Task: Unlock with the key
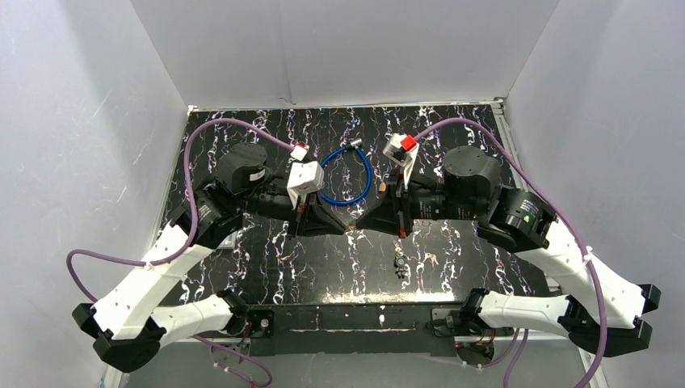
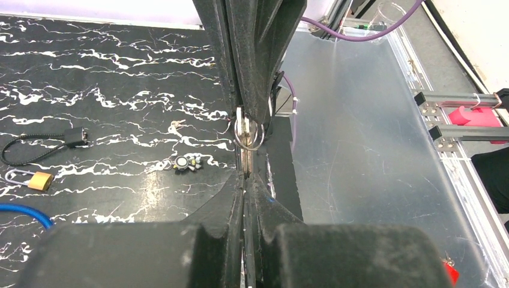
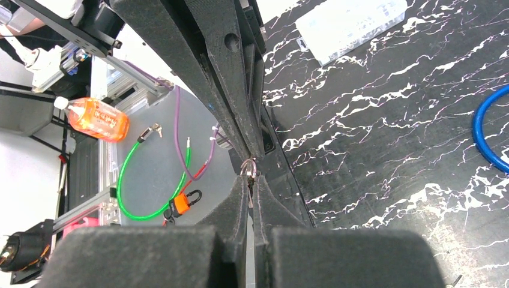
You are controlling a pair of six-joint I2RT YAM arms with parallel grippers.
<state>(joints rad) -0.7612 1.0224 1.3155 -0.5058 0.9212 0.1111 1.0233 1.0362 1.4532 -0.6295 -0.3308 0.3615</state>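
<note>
- Key (image 2: 243,161) sits up in the air over the tabletop (image 2: 120,90), right where the 2 arms meet tip to tip.
- The left gripper (image 2: 244,180) has its jaws squeezed tight on the key. Only a thin strip of metal shows between them.
- The right gripper (image 3: 251,186) has its jaws pressed together too, right at the key ring (image 2: 248,135). I cannot tell if it pinches the ring or only touches it.
- The key looks small, light, hard and smooth. I think it can slip or twist easily in the jaws.
- The best place to hold it is the flat wide end, so the thin end stays free to go into the lock.
- The ring hangs loose and may swing and get in the way.
- The little gold padlock (image 2: 36,179) lies on the tabletop, well apart from the key.
- It looks light, so it may slide when pushed. 1 arm should hold its body.
</note>
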